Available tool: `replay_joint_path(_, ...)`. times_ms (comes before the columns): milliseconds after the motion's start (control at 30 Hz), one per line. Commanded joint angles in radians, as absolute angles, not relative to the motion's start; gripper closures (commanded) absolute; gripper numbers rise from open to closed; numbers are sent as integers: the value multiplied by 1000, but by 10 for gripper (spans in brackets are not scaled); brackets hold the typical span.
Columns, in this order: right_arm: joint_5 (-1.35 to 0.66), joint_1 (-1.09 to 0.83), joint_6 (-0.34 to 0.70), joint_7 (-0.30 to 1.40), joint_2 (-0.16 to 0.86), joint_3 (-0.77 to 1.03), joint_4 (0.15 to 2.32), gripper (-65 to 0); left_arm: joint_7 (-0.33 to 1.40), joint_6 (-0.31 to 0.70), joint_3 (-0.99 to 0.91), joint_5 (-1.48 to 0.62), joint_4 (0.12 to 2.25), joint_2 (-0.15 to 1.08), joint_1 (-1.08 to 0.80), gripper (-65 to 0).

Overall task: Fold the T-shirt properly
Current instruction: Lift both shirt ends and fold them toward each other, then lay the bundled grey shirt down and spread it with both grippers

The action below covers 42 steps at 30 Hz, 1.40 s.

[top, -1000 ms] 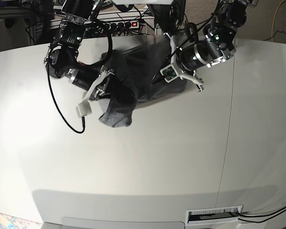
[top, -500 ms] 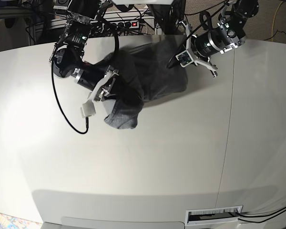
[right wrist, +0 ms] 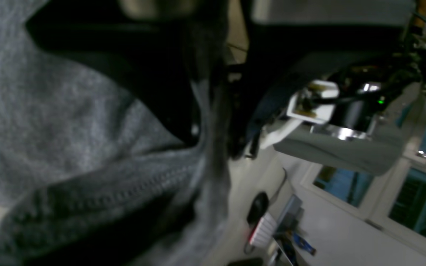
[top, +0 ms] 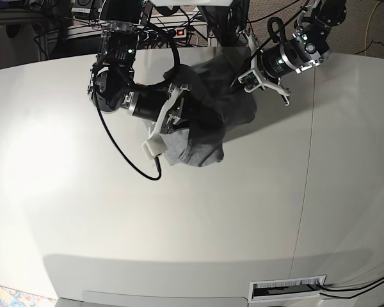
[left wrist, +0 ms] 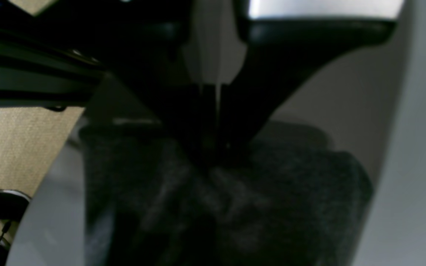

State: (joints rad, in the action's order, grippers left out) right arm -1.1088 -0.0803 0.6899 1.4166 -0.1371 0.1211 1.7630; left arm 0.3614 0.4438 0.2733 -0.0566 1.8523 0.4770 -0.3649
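The heather-grey T-shirt lies bunched in a lump at the back middle of the white table, partly lifted between both arms. My right gripper, on the base view's left, is shut on a fold of the shirt; its wrist view shows the jaws pinching grey cloth with a stitched hem. My left gripper, on the base view's right, is shut on the shirt's back right edge; its wrist view shows the closed jaws biting into dark cloth.
A black cable loops from the right arm to the white camera housing at its gripper. A power strip and wires sit behind the table's back edge. A seam runs down the table on the right. A slot is at the front edge.
My right gripper has moved to the right with the cloth, and the lump of shirt has shifted right with it. My left gripper has pulled back and down at the back right.
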Motion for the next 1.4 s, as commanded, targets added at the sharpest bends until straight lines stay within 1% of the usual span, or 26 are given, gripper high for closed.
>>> replay_joint_path(0, -1113, -67, 698, 1396, -141, 119, 1780, 0, 373, 440, 270, -51, 1860, 485, -363, 0)
replay_joint_path(100, -1081, -71, 698, 1396, -141, 119, 1779, 0, 373, 440, 270, -51, 1860, 485, -362, 0)
replay_joint_path(233, -1087, -70, 698, 1396, -141, 119, 1778, 0, 373, 440, 270, -51, 1860, 485, -363, 0)
replay_joint_path(333, -1113, -67, 698, 1396, -141, 119, 1778, -96, 373, 441, 270, -51, 1860, 485, -363, 0)
replay_joint_path(367, -1122, -66, 698, 1396, -141, 119, 1778, -114, 373, 441, 270, -51, 1860, 485, -363, 0)
replay_joint_path(500, -1163, -66, 698, 1396, -141, 119, 1778, -117, 373, 441, 270, -51, 1860, 485, -363, 0)
replay_joint_path(767, -1172, -66, 698, 1396, -141, 118, 1778, -117, 373, 441, 270, -51, 1860, 485, -362, 0)
replay_joint_path(833, -1156, -66, 698, 1396, -141, 118, 1778, -117, 373, 441, 270, -51, 1860, 485, -363, 0)
replay_joint_path(933, -1074, -67, 698, 1396, -141, 106, 1778, -117, 372, 441, 270, -51, 1860, 485, -361, 0)
replay_joint_path(1033, -1071, -70, 698, 1396, -141, 77, 1778, -117, 372, 442, 270, -52, 1860, 485, -354, 0)
replay_joint_path(1133, -1051, -72, 698, 1359, -141, 57, 1778, -121, 372, 444, 270, -52, 1860, 485, -346, 0)
replay_joint_path(1200, -1045, -72, 698, 1355, -142, 49, 1778, -149, 373, 444, 270, -52, 1860, 485, -346, 0)
replay_joint_path(1300, -1007, -72, 698, 1359, -141, 45, 1778, -220, 373, 444, 270, -52, 1860, 485, -347, 0)
replay_joint_path(1367, -994, -72, 698, 1360, -141, 45, 1778, -237, 373, 444, 270, -52, 1860, 485, -346, 0)
